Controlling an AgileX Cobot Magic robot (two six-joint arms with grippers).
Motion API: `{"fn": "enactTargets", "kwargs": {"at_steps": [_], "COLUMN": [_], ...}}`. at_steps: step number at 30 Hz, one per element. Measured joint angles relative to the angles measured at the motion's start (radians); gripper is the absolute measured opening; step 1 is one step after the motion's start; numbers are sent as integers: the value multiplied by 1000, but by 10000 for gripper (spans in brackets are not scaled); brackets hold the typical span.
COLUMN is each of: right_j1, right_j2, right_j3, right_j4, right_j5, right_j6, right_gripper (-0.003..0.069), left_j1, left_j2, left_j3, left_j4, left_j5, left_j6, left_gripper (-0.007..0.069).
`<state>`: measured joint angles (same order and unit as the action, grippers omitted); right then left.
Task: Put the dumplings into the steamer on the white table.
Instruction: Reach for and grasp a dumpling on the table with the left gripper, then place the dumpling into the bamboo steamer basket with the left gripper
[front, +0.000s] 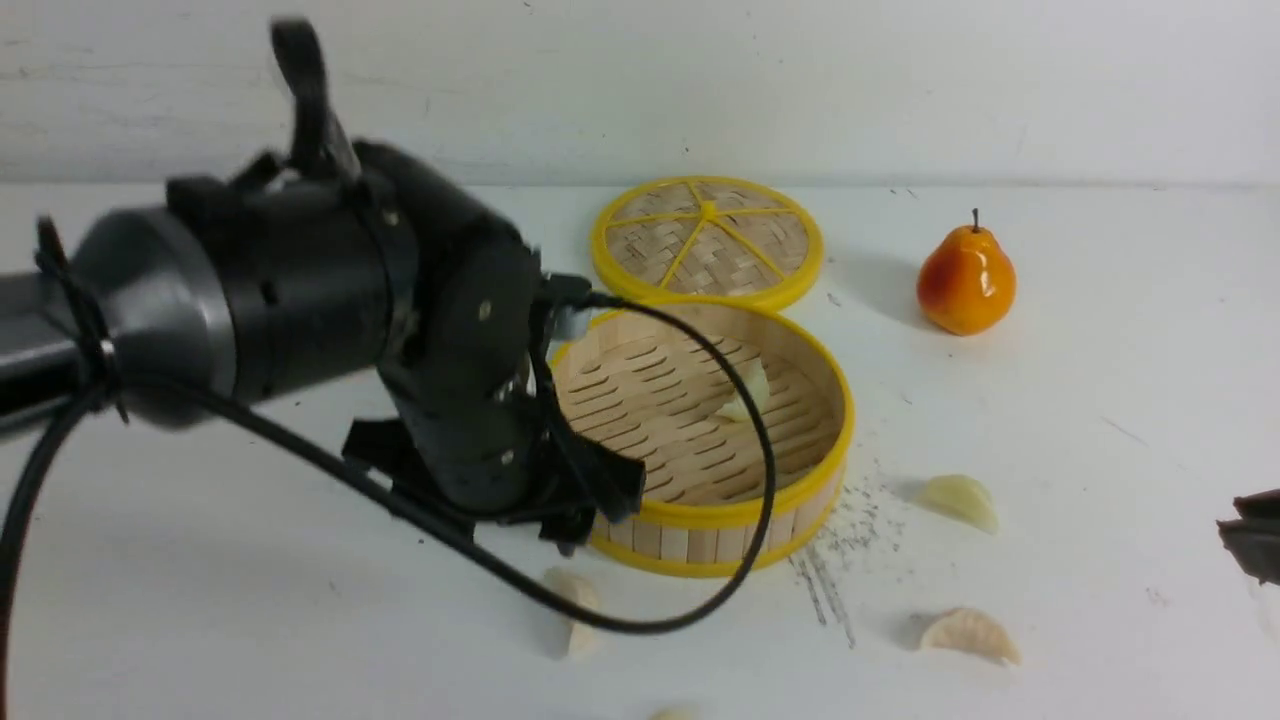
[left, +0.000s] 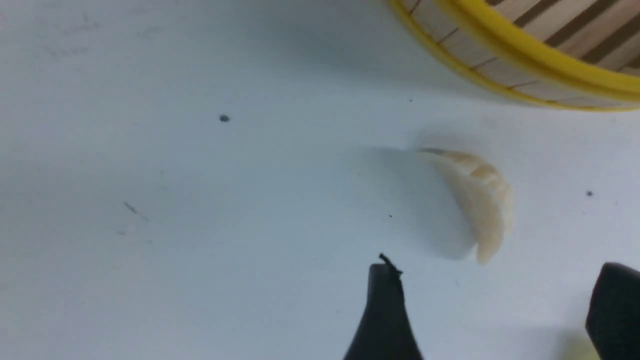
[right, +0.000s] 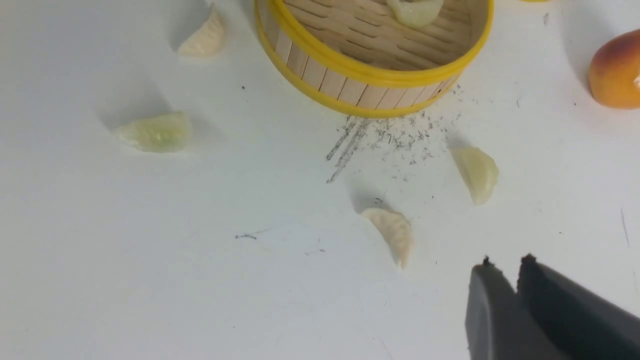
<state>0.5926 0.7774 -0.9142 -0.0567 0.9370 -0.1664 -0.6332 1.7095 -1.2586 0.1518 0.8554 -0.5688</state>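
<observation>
The steamer (front: 700, 520) stands mid-table on the white table (front: 1100, 400) with one dumpling (front: 748, 390) lying on its slatted floor. Several more dumplings lie loose in front: one by the steamer's front left (front: 575, 600), two to the right (front: 960, 500) (front: 970, 635), one at the picture's lower edge (front: 675, 713). My left gripper (left: 500, 300) hangs open and empty just short of the front-left dumpling (left: 475, 200), beside the steamer wall (left: 480, 65). My right gripper (right: 506, 261) is slightly open and empty, near a pleated dumpling (right: 395, 235).
The flat woven lid (front: 707, 240) lies just behind the steamer. An orange-yellow pear (front: 966, 280) stands at the back right. Dark scuff marks (front: 830, 570) streak the table in front of the steamer. My left arm (front: 300, 290) and its cable hide the steamer's left side.
</observation>
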Motion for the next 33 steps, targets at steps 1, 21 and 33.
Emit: {"fn": "enactTargets", "kwargs": {"at_steps": [1, 21, 33], "right_j1": [0, 0, 0], "right_j2": [0, 0, 0], "right_j3": [0, 0, 0], "right_j4": [0, -24, -26], "right_j5": [0, -11, -19], "right_j6": [0, 0, -1], "right_gripper": [84, 95, 106], "left_j1": [0, -2, -2], "left_j2": [10, 154, 186], "left_j3": [30, 52, -448], "left_j4": [0, -92, -84], "left_j5": [-43, -141, -78], "left_j6": [-32, -13, 120], "left_gripper": [500, 178, 181]}}
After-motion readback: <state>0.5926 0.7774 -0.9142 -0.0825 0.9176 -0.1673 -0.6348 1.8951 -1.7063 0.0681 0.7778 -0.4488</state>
